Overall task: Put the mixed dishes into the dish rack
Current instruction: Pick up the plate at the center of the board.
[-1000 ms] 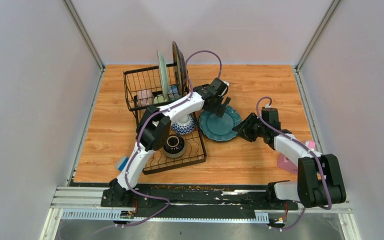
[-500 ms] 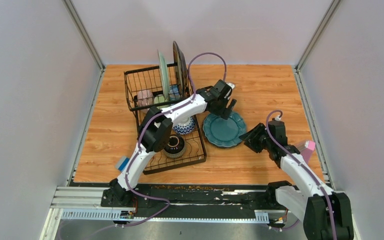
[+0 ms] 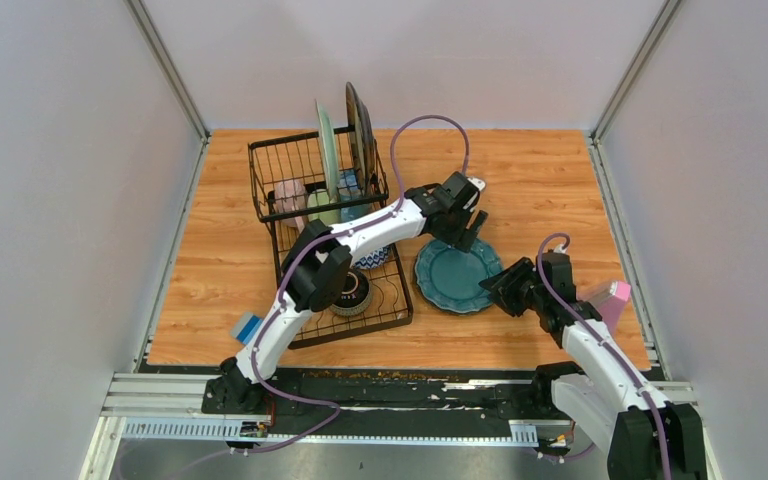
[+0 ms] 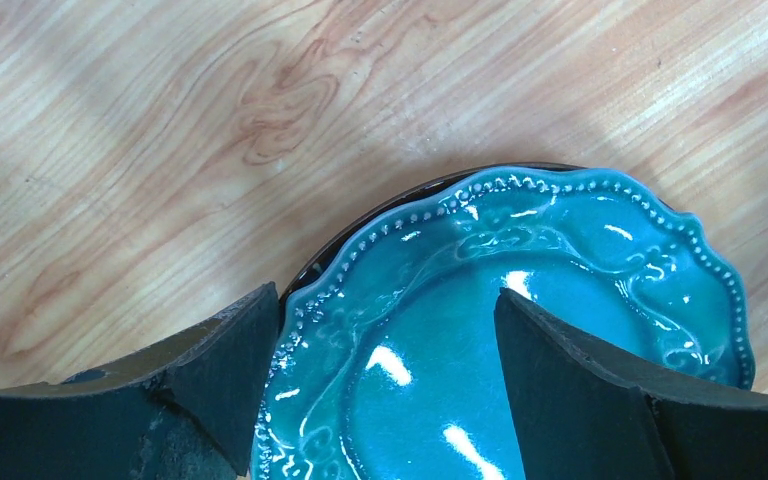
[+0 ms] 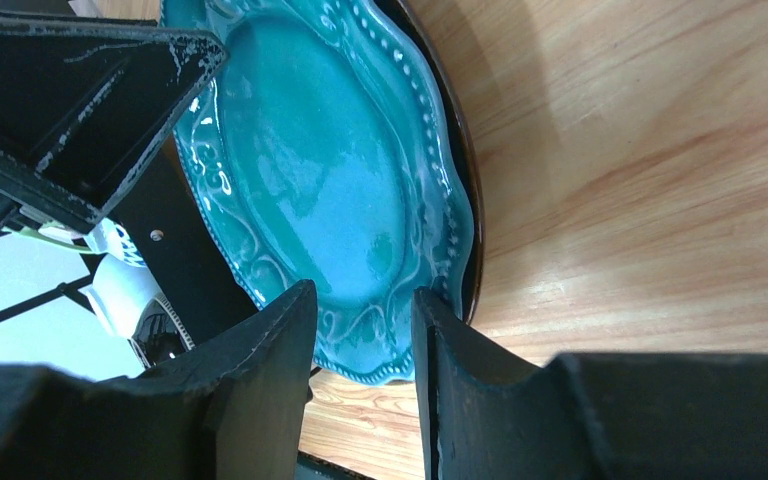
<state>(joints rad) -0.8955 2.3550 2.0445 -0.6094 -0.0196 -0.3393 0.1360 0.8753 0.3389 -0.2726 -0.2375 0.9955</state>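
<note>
1. The teal plate [image 3: 457, 274] now sits farther right and nearer than a second ago, on the counter [image 3: 550, 190] just right of the dish rack [image 3: 260, 180].
2. The left claw [image 4: 388, 293] hangs spread wide over the plate's far rim.
3. The right claw [image 5: 364, 290] is part open around its right rim.

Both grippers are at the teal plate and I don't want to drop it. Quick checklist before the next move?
1. Right gripper on teal plate rim: ok, rim sits between its fingers.
2. Left gripper open: ok, straddling the far rim, not closed.
3. Plate lifted off the table: cannot tell.
4. Free slot beside the upright plates in the dish rack: cannot tell.
5. Way to the rack clear: not ok, left arm lies across its lower tray.
</note>
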